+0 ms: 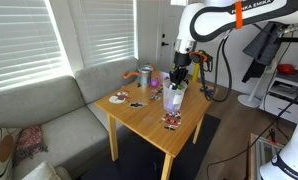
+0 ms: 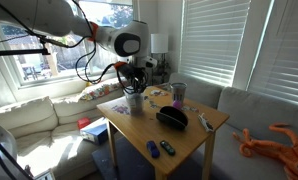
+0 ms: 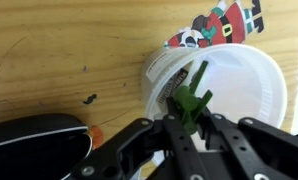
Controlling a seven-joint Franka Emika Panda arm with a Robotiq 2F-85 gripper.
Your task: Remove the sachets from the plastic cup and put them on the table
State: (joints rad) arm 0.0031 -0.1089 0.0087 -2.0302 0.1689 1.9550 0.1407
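Observation:
The translucent plastic cup (image 1: 173,99) stands near the middle of the light-wood table (image 1: 149,120) and shows in both exterior views (image 2: 135,101). In the wrist view I look down into its white rim (image 3: 251,70). My gripper (image 3: 193,116) is right over the cup's mouth, with its fingers shut on the green end of the sachets, which stick up out of the cup. The rest of the sachets is hidden between the fingers and the cup wall. In the exterior views the gripper (image 1: 178,82) (image 2: 135,88) hangs straight down onto the cup.
A grey metallic cup (image 1: 146,76) and a small purple object (image 1: 119,98) are on the table. A flat Santa cut-out lies next to the plastic cup. A black curved object (image 2: 171,117) (image 3: 34,142) lies close by. A sofa (image 1: 49,110) borders the table.

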